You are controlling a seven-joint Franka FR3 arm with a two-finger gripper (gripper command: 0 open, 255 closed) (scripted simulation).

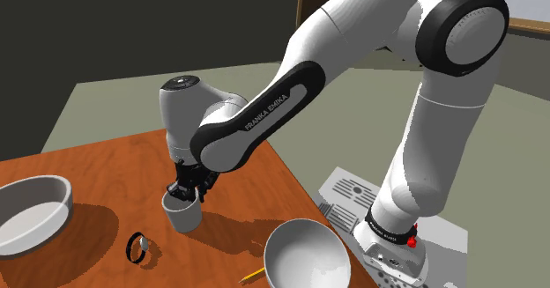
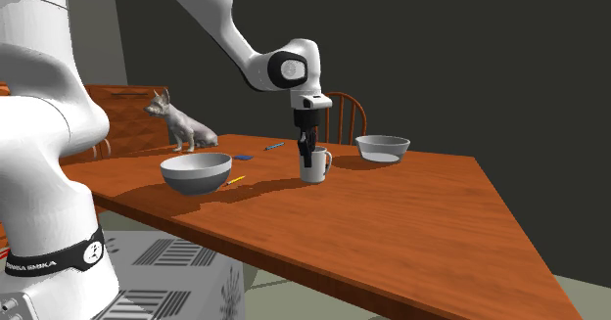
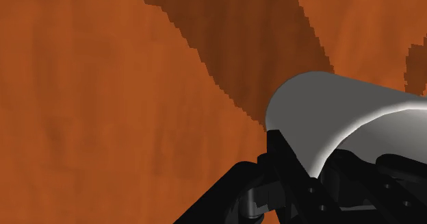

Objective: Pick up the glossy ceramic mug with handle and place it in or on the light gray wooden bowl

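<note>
My claw (image 1: 185, 194) is narrowed onto the mug (image 1: 182, 214), clamping one side of its wall at the rim. In the wrist view one finger (image 3: 277, 154) presses the pale outer wall of the mug (image 3: 321, 106) and the other sits inside the cup. The mug stands upright on the counter (image 1: 88, 172), about mid-surface. In the second exterior view its handle (image 2: 328, 160) points to three o'clock. Seen from the shoulder, a shallow bowl (image 1: 53, 225) sits well apart at nine o'clock from the mug, a deep bowl (image 1: 308, 222) at four o'clock near the counter's edge, and a black ring (image 1: 138, 247) lies at seven o'clock, near the mug but not touching it.
</note>
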